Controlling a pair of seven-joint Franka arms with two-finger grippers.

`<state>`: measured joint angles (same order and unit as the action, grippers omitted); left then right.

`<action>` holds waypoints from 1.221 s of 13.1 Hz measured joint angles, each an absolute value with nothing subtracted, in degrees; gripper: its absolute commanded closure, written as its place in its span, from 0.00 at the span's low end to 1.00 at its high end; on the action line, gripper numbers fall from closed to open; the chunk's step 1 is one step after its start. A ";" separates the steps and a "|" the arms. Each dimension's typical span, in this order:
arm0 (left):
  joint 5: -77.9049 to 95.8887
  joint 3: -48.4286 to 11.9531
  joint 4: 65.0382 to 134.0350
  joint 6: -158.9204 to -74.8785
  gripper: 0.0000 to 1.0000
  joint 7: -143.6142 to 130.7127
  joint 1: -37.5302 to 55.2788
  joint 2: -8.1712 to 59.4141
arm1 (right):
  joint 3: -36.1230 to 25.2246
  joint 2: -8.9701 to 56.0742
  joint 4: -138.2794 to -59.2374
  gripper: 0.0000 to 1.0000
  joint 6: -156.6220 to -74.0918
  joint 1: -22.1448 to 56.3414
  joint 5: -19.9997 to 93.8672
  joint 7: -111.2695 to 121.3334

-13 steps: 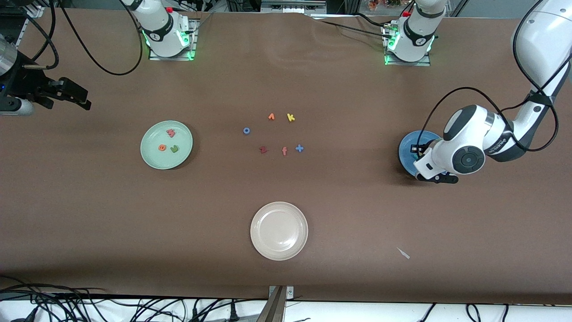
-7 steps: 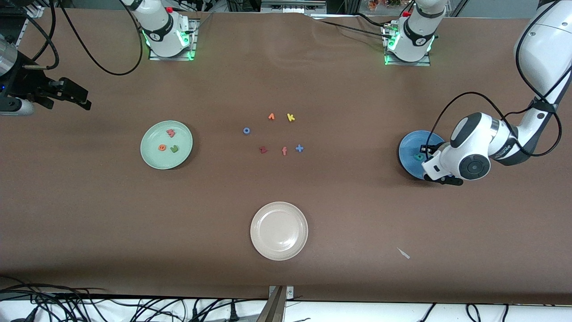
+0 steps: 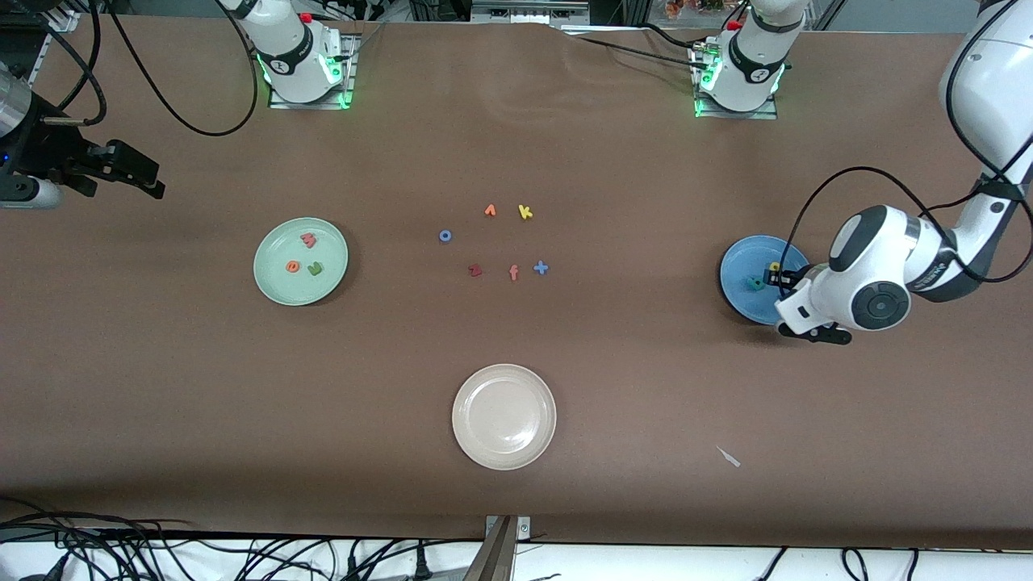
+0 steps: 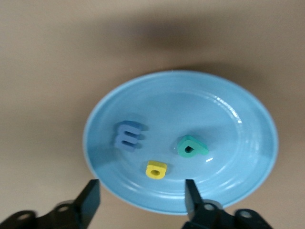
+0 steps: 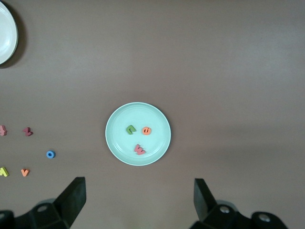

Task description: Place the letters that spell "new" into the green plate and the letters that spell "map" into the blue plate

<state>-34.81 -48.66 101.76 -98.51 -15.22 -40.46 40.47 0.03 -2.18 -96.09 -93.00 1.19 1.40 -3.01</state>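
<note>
Counter [image 3: 516, 121]: spare letters lie mid-counter, a white plate [image 3: 503, 416] nearer the camera. Green plate [image 3: 300, 261] holds n [image 3: 315, 269], e [image 3: 293, 266] and w [image 3: 308, 240]. Blue plate [image 3: 746, 278] now holds m [image 4: 127, 135], a [image 4: 191, 146] and p [image 4: 156, 169]. My left gripper [image 4: 142, 202] has just spread its jaws over the plate's edge, letting p drop (nothing held). My right gripper [image 5: 138, 202] waits, jaws wide, high over the green plate's end. Judgement: both words appear sorted; task near done.
</note>
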 measured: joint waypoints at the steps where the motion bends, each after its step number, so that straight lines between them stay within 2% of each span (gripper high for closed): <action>1: -34.81 -49.97 99.06 -95.16 0.00 -15.22 -40.38 39.86 | 0.03 -2.17 -96.08 0.00 -93.00 1.19 1.40 -3.01; 3: -34.40 -52.48 92.60 -88.22 0.00 -15.22 -39.65 39.04 | 0.03 -2.14 -96.08 0.00 -93.00 1.19 1.40 -3.01; 6: -31.44 -52.90 83.04 -80.77 0.00 -15.22 -35.24 38.54 | 0.03 -2.12 -96.08 0.00 -93.00 1.19 1.40 -3.01; 11: -30.38 -52.39 73.03 -76.94 0.00 -12.96 -30.35 38.55 | 0.03 -2.09 -96.03 0.00 -93.05 1.19 1.40 -3.01; 13: -27.07 -49.12 68.84 -75.99 0.00 -10.07 -28.22 38.43 | 0.03 -2.07 -96.03 0.00 -93.04 1.19 1.41 -3.01; 16: -20.48 -36.53 62.08 -72.99 0.00 -8.52 -18.44 37.98 | 0.03 -2.04 -96.03 0.00 -93.04 1.19 1.41 -3.01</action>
